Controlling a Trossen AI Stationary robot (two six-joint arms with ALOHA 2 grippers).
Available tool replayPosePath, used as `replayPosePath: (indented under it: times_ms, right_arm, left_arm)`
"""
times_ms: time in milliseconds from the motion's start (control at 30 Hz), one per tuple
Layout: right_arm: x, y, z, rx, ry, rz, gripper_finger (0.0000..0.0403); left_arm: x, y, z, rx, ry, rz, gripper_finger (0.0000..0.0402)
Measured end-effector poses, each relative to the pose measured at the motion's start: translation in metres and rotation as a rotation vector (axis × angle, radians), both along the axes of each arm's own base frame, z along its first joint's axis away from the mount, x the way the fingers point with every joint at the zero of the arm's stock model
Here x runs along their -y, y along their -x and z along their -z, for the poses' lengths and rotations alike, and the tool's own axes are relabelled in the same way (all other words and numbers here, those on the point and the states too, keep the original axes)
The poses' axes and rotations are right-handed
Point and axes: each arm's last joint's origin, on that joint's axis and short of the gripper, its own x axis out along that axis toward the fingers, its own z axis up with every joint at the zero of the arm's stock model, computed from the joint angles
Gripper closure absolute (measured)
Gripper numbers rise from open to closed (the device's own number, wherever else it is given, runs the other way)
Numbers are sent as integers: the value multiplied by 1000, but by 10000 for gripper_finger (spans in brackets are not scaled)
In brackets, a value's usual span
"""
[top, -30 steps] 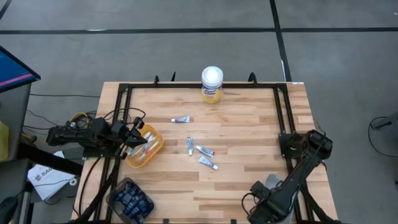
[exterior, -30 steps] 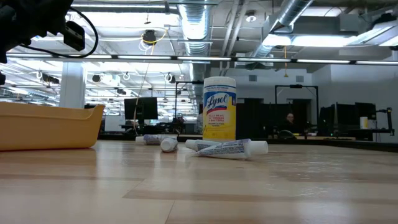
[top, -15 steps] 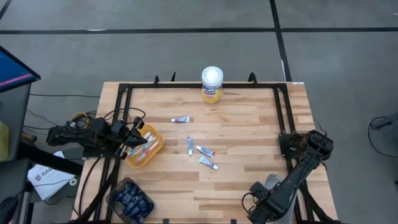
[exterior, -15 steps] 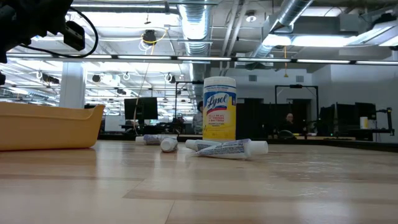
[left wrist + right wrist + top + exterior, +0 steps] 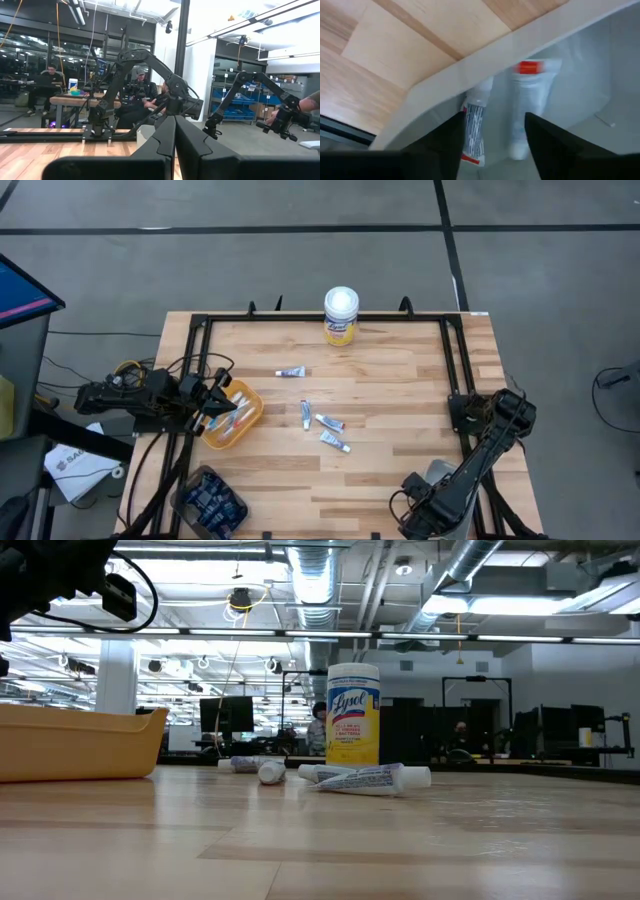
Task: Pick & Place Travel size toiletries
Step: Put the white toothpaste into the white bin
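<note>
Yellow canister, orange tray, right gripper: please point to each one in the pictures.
Yellow canister (image 5: 341,316): high view, on its white lid.
Orange tray (image 5: 75,745): low view, on its side wall.
Right gripper (image 5: 492,145): right wrist view, between its fingertips.

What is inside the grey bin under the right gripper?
The right wrist view shows two small white tubes lying in the grey bin, below the open right gripper. The rest is out of frame.

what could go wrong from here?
1. The right gripper stands open over the white bin with two tubes under it; lifting carelessly might catch the bin's rim.
2. Four tubes still lie mid-table, three close together; grabbing one may nudge its neighbours.
3. The left gripper, shut, sits at the yellow tray; a swing could knock it.
</note>
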Motion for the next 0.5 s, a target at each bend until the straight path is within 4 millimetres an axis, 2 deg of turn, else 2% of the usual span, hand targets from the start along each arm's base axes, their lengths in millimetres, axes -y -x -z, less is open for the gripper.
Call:
replayPosePath:
  times_ms: [100, 233, 367, 500]
  right_arm:
    - [4, -1, -12, 25, -28, 4, 176]
    - [25, -4, -47, 105, -57, 6, 154]
    - [63, -17, -88, 292, -52, 6, 153]
    - [107, -43, -107, 430, -16, -31, 154]
  left_arm:
    - [0, 0, 0, 0, 0, 0, 400]
    - [0, 0, 0, 0, 0, 0, 400]
    - [0, 0, 0, 0, 0, 0, 400]
    - [0, 0, 0, 0, 0, 0, 400]
